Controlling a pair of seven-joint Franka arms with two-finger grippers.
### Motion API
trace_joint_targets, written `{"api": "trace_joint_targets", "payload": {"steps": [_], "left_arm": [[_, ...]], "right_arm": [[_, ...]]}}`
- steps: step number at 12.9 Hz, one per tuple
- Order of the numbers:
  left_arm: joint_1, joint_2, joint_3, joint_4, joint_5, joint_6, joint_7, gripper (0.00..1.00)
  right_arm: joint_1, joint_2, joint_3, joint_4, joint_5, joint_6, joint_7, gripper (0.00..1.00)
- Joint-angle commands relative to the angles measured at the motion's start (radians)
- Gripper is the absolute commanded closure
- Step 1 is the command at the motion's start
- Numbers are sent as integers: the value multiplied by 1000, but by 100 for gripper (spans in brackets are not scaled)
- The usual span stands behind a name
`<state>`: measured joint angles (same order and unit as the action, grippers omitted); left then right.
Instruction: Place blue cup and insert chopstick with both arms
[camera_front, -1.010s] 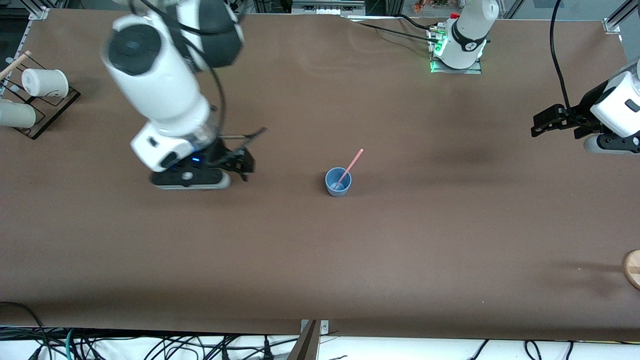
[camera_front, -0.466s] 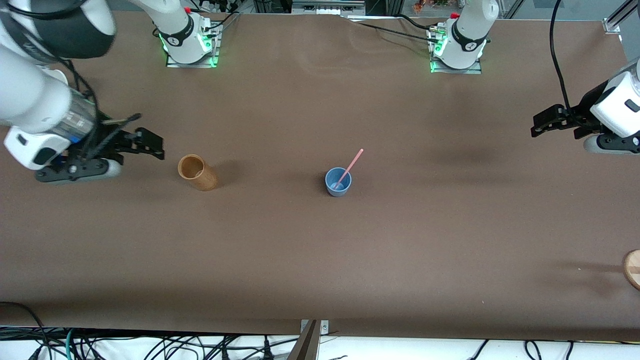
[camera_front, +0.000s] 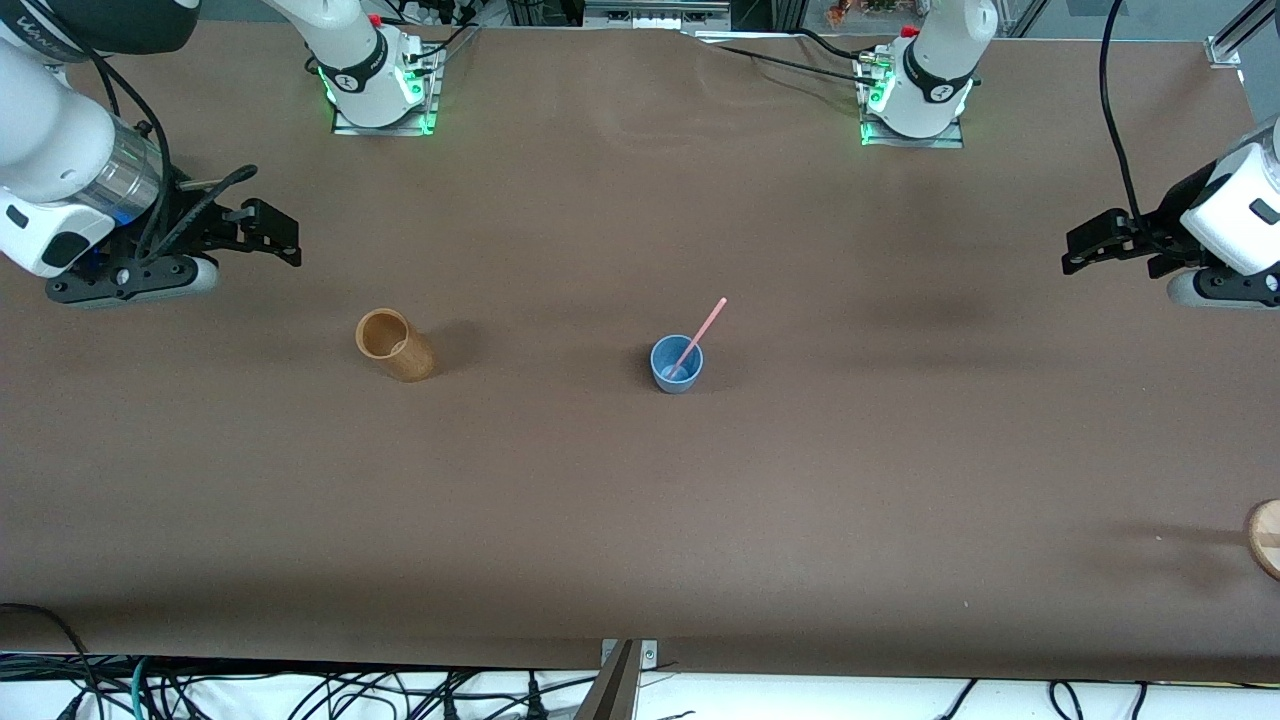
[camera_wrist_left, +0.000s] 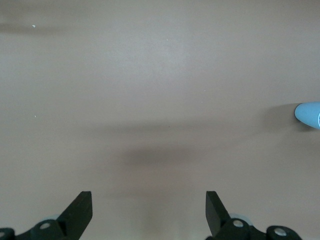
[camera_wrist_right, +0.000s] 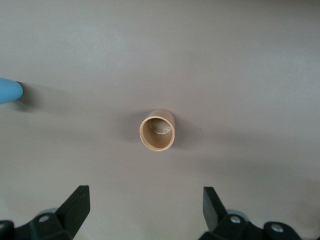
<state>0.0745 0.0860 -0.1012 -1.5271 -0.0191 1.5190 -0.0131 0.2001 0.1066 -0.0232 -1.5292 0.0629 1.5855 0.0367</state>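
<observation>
The blue cup (camera_front: 677, 364) stands upright at the table's middle. The pink chopstick (camera_front: 702, 333) leans inside it, its top sticking out above the rim. The cup's edge shows in the left wrist view (camera_wrist_left: 309, 114) and in the right wrist view (camera_wrist_right: 9, 90). My right gripper (camera_front: 268, 232) is open and empty above the table at the right arm's end, apart from the cup. My left gripper (camera_front: 1085, 245) is open and empty above the left arm's end; that arm waits. Both show open in the wrist views (camera_wrist_left: 148, 210) (camera_wrist_right: 146, 207).
A brown wooden cylinder holder (camera_front: 393, 345) stands between my right gripper and the blue cup; it also shows in the right wrist view (camera_wrist_right: 157, 131). A round wooden piece (camera_front: 1265, 537) lies at the table's edge at the left arm's end.
My right arm has swung away from the table's middle toward its own end, uncovering the brown holder. The cup, the chopstick and my left arm have not moved.
</observation>
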Motion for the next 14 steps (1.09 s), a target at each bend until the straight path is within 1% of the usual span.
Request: {"api": "trace_joint_targets", "payload": {"steps": [1, 4, 5, 6, 14], "left_arm": [[4, -15, -3, -18, 11, 13, 8, 0], [4, -15, -3, -19, 11, 13, 8, 0], [4, -15, -3, -19, 11, 13, 8, 0], [5, -15, -2, -19, 11, 13, 10, 0], [5, -11, -2, -18, 11, 13, 10, 0]], "right_arm": [[-18, -10, 17, 10, -21, -5, -9, 0], [-24, -10, 8, 7, -23, -19, -30, 0], [-25, -10, -18, 10, -22, -44, -59, 0], [-24, -11, -26, 12, -21, -42, -70, 0], [-34, -8, -27, 17, -32, -38, -73, 0]]}}
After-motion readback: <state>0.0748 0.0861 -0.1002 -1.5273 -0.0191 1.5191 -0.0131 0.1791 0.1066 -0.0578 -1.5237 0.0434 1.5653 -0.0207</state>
